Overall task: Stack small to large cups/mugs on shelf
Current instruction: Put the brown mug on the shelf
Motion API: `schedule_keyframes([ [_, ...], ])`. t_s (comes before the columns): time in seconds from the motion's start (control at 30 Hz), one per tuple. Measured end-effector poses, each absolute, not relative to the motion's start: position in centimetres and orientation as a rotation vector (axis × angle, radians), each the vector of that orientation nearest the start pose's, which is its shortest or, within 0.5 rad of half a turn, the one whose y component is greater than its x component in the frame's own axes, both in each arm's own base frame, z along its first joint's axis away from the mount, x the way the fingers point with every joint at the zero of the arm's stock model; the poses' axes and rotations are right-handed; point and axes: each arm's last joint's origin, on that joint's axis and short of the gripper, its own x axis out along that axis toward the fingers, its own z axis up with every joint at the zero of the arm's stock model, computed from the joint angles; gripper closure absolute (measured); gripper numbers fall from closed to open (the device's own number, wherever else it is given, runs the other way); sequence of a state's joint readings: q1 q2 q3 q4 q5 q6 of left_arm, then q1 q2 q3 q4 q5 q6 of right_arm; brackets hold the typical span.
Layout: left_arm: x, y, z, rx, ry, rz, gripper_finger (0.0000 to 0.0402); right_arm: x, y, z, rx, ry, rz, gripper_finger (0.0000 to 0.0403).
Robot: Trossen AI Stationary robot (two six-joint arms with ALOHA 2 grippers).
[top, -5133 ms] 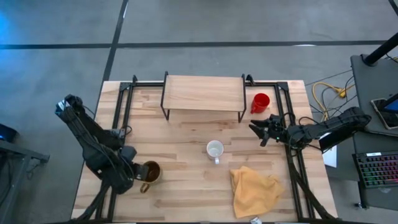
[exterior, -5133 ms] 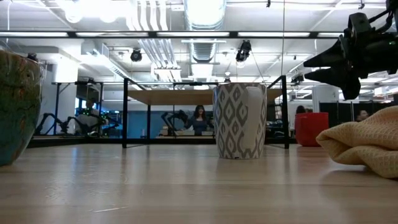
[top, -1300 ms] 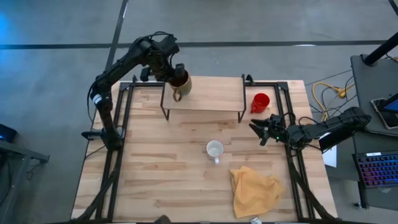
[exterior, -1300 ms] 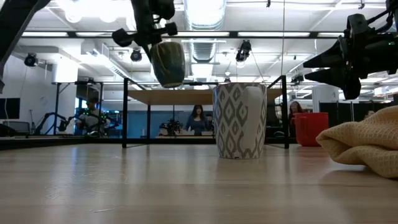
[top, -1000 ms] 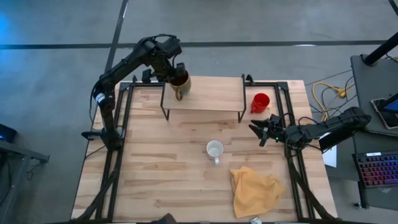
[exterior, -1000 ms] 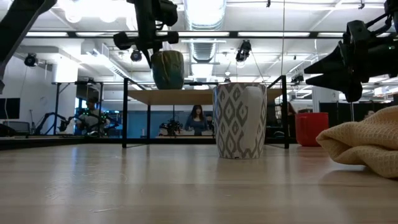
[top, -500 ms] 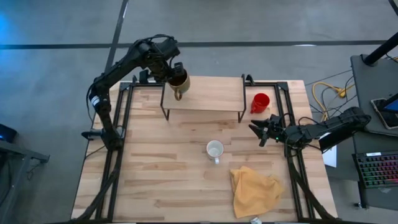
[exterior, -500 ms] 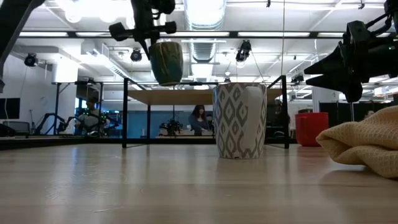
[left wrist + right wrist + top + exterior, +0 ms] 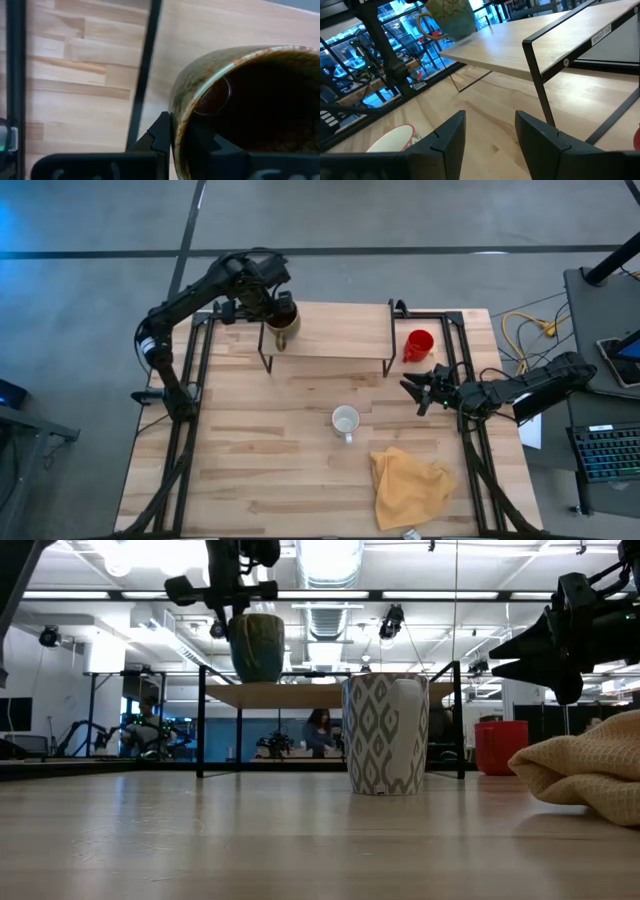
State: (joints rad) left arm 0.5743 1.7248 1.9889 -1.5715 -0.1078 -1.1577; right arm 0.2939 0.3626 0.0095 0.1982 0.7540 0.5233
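The dark brown mug (image 9: 283,320) (image 9: 257,648) sits upright over the left end of the light-wood shelf (image 9: 335,330) (image 9: 320,694), in my left gripper (image 9: 272,298) (image 9: 181,142), which is shut on it. The white patterned mug (image 9: 346,421) (image 9: 385,735) stands on its base mid-table. The red mug (image 9: 418,344) (image 9: 501,747) stands on the table by the shelf's right end. My right gripper (image 9: 420,392) (image 9: 490,135) is open and hovers above the table, near of the red mug. My left gripper pinches the brown mug's rim (image 9: 176,117), with one finger (image 9: 200,145) inside the cup and the other (image 9: 161,134) outside the wall. It comes from above, pointing down. The mug hangs upright with its base at the shelf top; whether it rests there I cannot tell.
A yellow-orange cloth (image 9: 410,488) (image 9: 585,770) lies crumpled near the table's near right corner. Black frame rails (image 9: 200,360) run along the table's left and right sides. The shelf's middle and right part hold nothing.
My left gripper, now shut on the brown mug, has moved far from the table's near left to the shelf's left end and come up. The mug has gone from the table to over the shelf.
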Motion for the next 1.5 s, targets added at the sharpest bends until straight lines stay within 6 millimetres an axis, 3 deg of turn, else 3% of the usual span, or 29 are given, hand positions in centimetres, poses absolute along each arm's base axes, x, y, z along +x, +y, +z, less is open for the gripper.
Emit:
schedule_keyframes([
  [0.53,26.0,17.0,38.6,-1.252,0.848,1.311,0.0388,11.3,1.3,15.5,0.434,0.014,-0.483,0.0238],
  [1.07,26.5,17.3,38.8,-1.226,0.798,1.257,0.0358,11.2,1.3,15.4,0.431,0.020,-0.483,0.0238],
  [1.5,26.1,16.9,38.6,-1.221,0.871,1.253,0.0356,11.2,1.3,15.4,0.430,0.020,-0.482,0.0238],
])
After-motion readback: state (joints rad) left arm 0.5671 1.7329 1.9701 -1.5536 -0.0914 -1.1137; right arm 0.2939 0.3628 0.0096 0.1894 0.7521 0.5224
